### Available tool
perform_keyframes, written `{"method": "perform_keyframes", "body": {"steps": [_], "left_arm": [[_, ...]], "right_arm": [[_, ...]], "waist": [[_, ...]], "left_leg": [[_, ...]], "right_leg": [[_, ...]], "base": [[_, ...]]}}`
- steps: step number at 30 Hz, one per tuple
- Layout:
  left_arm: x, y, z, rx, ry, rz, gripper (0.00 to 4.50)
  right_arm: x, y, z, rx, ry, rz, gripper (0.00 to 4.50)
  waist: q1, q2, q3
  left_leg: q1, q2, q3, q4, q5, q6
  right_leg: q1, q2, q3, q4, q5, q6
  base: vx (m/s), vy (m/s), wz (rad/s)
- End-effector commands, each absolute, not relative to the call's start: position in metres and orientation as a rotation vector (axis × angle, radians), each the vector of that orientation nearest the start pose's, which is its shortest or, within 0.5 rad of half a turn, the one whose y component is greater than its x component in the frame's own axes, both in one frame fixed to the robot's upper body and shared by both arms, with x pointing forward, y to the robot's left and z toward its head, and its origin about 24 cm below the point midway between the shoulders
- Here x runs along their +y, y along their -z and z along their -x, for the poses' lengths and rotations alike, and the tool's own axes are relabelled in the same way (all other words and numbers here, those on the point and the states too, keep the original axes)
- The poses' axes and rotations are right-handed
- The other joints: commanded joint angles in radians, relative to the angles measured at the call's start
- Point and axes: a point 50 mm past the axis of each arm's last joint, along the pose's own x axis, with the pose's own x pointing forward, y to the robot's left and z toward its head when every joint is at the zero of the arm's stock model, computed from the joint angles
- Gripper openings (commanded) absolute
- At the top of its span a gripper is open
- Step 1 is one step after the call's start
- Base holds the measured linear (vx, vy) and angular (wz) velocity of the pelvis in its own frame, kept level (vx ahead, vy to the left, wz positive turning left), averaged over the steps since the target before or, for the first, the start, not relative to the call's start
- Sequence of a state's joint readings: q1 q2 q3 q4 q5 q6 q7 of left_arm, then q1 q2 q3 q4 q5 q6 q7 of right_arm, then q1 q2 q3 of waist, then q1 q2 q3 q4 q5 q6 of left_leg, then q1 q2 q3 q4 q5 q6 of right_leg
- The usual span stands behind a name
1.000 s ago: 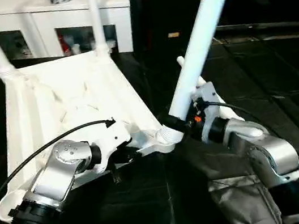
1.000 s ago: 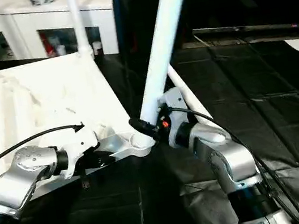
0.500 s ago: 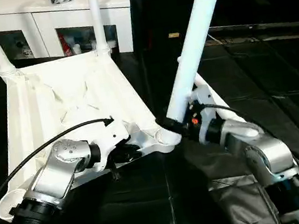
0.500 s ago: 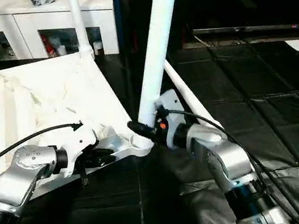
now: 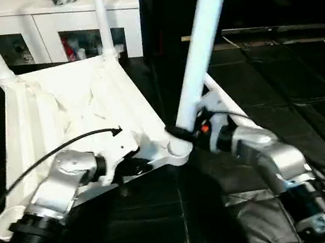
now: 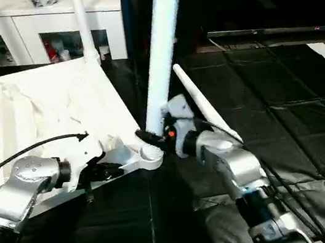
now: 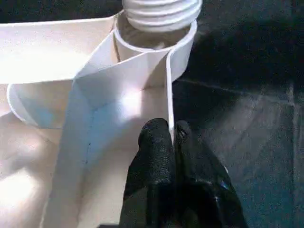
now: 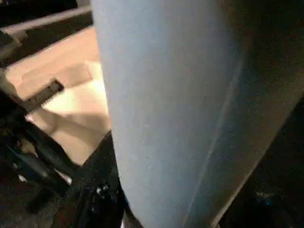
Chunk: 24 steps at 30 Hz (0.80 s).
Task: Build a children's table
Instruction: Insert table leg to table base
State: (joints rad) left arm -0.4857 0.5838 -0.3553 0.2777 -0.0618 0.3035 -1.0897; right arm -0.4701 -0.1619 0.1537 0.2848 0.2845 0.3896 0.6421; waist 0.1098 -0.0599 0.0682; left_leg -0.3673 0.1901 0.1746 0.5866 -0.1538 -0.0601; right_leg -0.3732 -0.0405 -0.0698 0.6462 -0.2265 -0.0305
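Floor (image 5: 309,103) of black quilted mats carries the upturned tabletop (image 5: 66,106); left pincer (image 7: 172,135) nips its rib, right pincer (image 6: 153,143) clasps a leg (image 5: 201,52); white cabinet (image 5: 39,20) behind.

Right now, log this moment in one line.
left fingers: pinching top rim | right gripper: holding leg at near socket | two far legs fitted | spare leg on floor

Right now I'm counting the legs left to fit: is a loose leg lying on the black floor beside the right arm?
Yes: a white tapered leg lies on the black floor just behind the right gripper.
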Motion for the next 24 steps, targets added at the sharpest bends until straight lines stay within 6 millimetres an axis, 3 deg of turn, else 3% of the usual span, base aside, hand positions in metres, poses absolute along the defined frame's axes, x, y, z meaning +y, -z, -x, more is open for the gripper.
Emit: {"method": "perform_keyframes", "body": {"steps": [1, 8, 15, 18, 19, 20, 22, 24], "left_arm": [[0.168, -0.065, -0.301, 0.559, 1.204, -0.552, 0.00], [0.166, -0.071, -0.309, 0.532, 1.196, -0.535, 0.00], [0.164, -0.073, -0.311, 0.518, 1.210, -0.545, 0.00], [0.163, -0.076, -0.312, 0.509, 1.225, -0.545, 0.00], [0.162, -0.077, -0.312, 0.507, 1.228, -0.545, 0.00], [0.162, -0.077, -0.312, 0.506, 1.231, -0.545, 0.00], [0.161, -0.078, -0.313, 0.506, 1.235, -0.547, 0.00], [0.161, -0.078, -0.315, 0.505, 1.236, -0.551, 0.00]], "right_arm": [[-0.090, -0.074, -0.320, 0.241, -0.884, -0.078, 1.94], [-0.087, -0.069, -0.323, 0.270, -0.925, -0.081, 1.94], [-0.086, -0.063, -0.330, 0.292, -0.932, -0.062, 1.94], [-0.085, -0.062, -0.333, 0.300, -0.931, -0.071, 1.94], [-0.084, -0.062, -0.335, 0.305, -0.932, -0.081, 1.94], [-0.084, -0.060, -0.335, 0.317, -0.937, -0.094, 1.94], [-0.083, -0.058, -0.336, 0.327, -0.948, -0.097, 1.93], [-0.084, -0.055, -0.337, 0.331, -0.937, -0.103, 1.93]], "waist": [[-0.003, 0.021, -0.066], [-0.001, 0.015, -0.063], [0.000, 0.012, -0.063], [-0.003, 0.018, -0.061], [-0.002, 0.024, -0.062], [-0.004, 0.020, -0.061], [-0.004, 0.030, -0.062], [-0.005, 0.030, -0.061]], "left_leg": [[0.021, 0.050, -0.023, -0.073, -0.264, -0.059], [0.025, 0.053, -0.023, -0.074, -0.297, -0.059], [0.023, 0.053, -0.022, -0.073, -0.283, -0.057], [0.024, 0.052, -0.023, -0.074, -0.302, -0.060], [0.026, 0.052, -0.024, -0.073, -0.308, -0.062], [0.025, 0.052, -0.025, -0.074, -0.320, -0.064], [0.028, 0.053, -0.027, -0.074, -0.344, -0.071], [0.029, 0.053, -0.028, -0.075, -0.352, -0.074]], "right_leg": [[0.028, -0.110, 0.067, -0.094, -0.207, -0.154], [0.024, -0.117, 0.067, -0.102, -0.287, -0.143], [0.024, -0.117, 0.068, -0.100, -0.281, -0.146], [0.022, -0.116, 0.066, -0.102, -0.301, -0.149], [0.022, -0.118, 0.067, -0.103, -0.307, -0.150], [0.022, -0.118, 0.067, -0.106, -0.324, -0.149], [0.020, -0.120, 0.067, -0.106, -0.336, -0.150], [0.020, -0.118, 0.066, -0.107, -0.334, -0.154]], "base": [[0.000, 0.000, 0.00], [0.000, 0.000, 0.00], [0.000, 0.000, 0.00], [0.000, 0.000, 0.00], [0.000, 0.000, 0.00], [0.000, 0.000, 0.00], [0.000, 0.000, 0.00], [0.000, 0.000, 0.00]]}}
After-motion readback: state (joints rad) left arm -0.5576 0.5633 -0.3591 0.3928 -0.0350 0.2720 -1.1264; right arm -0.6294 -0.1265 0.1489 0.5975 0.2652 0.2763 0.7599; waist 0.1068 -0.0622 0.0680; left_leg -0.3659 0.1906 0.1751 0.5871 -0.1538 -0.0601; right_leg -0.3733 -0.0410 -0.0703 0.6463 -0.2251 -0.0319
